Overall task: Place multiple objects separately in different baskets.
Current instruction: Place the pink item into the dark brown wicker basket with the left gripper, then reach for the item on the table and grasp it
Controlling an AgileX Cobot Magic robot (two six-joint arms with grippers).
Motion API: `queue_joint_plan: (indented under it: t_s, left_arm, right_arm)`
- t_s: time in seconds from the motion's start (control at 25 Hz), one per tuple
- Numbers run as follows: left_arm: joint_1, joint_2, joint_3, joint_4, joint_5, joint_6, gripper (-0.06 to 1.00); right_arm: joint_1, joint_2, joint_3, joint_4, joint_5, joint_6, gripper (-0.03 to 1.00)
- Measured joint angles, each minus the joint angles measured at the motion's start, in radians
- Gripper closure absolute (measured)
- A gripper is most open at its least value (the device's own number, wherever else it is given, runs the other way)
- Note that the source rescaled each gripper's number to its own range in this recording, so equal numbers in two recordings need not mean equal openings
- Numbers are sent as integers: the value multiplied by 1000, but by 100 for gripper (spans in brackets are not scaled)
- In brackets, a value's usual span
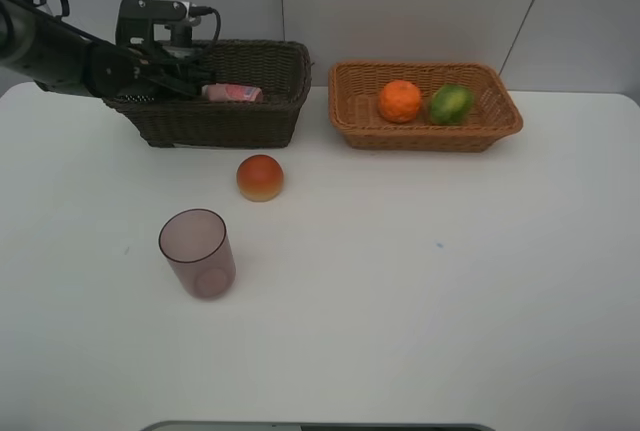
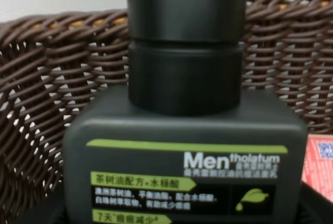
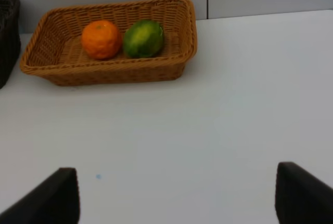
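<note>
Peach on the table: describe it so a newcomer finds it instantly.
Find the dark brown wicker basket at the back left of the white table. Just in front of it sits the peach. It is round and red-orange, unlike the translucent pink cup nearer the camera.

Left arm (image 1: 60, 56) reaching in level from the left, left gripper (image 1: 182, 79) aimed inward, grip unclear, right gripper (image 3: 176, 174) hovering, 2 fingers (image 3: 54, 200) spread wide, empty
</note>
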Motion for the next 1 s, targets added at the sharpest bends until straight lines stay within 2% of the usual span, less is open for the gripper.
queue_joint_plan:
  t_s: [0.24,0.28,0.4,0.64,0.8,1.0]
  left_arm:
    - [0,0,0,13,2,0,14]
    - [0,0,0,13,2,0,12]
    - [0,-7,0,15,-9,-4,-1]
    - [0,-53,0,15,-7,-8,-5]
    - [-7,-122,-2,17,73,-18,-5]
    - [-32,-227,-2,17,291,-49,-5]
  right_arm:
    - [0,0,0,0,0,0,22]
    - [0,0,0,0,0,0,22]
    - [0,0,0,0,0,0,22]
    - [0,0,0,0,0,0,22]
    - [0,0,0,0,0,0,22]
    - [0,0,0,0,0,0,22]
